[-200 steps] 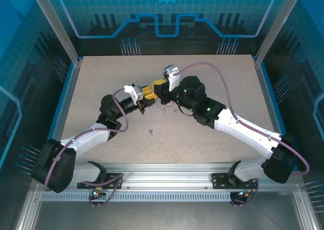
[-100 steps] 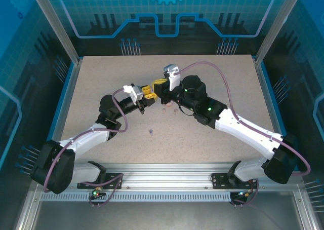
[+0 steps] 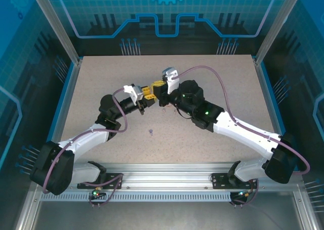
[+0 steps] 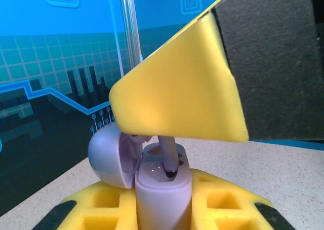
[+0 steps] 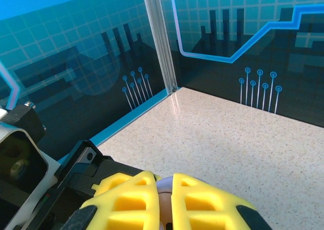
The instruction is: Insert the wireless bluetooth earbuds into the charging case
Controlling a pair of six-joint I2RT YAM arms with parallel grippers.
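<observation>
From above, the left gripper (image 3: pixel 146 93) and right gripper (image 3: pixel 159 85) meet tip to tip over the middle of the table (image 3: pixel 212 73); a small lilac speck (image 3: pixel 151 132) lies nearer the bases, possibly a loose earbud. In the left wrist view, the left gripper's yellow jaws are clamped on an upright lilac charging case (image 4: pixel 162 192), its lid (image 4: pixel 107 156) swung open, and a lilac earbud (image 4: pixel 168 158) stands stem-down in its well. In the right wrist view, the right gripper's fingers (image 5: pixel 202 204) are pinched almost together on that earbud.

A speckled beige tabletop (image 3: pixel 101 78) sits inside blue circuit-patterned walls (image 3: pixel 167 17) with aluminium corner posts (image 3: pixel 55 27).
</observation>
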